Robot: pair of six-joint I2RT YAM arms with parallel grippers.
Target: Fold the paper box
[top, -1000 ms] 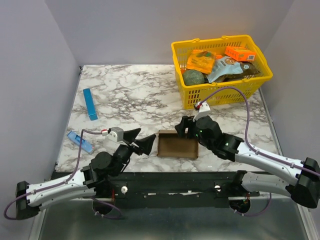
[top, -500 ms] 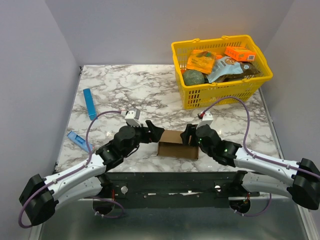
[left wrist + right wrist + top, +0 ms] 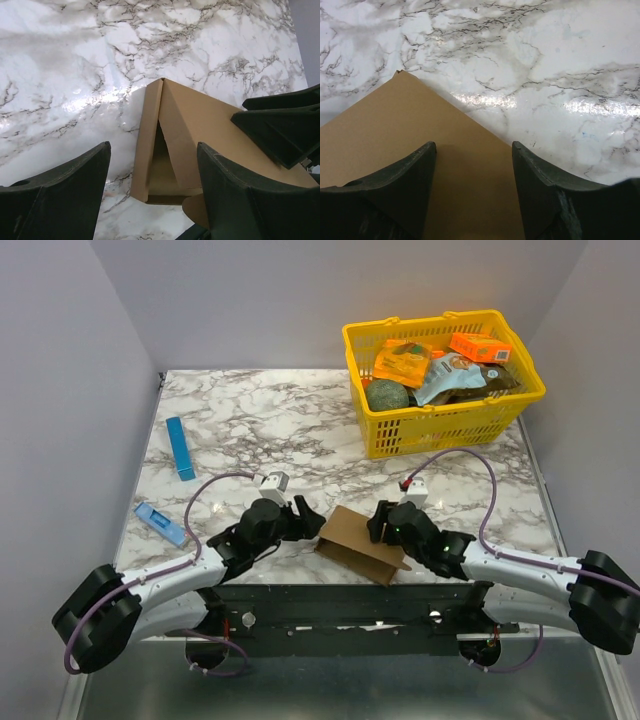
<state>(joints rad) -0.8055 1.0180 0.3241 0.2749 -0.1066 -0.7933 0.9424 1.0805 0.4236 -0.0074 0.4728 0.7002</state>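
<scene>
The paper box is a partly raised brown carton lying skewed near the table's front edge. In the left wrist view its open left end faces me, with a side strip and a sloping top panel. My left gripper is open and straddles that end, its left finger over bare marble and its right finger over the panel. My right gripper is open, hovering over the box's flat top panel at the right end. The right gripper's fingers show above the carton in the left wrist view.
A yellow basket with orange packets and other goods stands at the back right. A thin blue strip and a small blue item lie at the left. The table's front edge is just in front of the box.
The left arm swung forward and right to the box's left end, its jaws narrowing a little. The box turned from square to skewed. The right gripper shifted nearer the front edge.
</scene>
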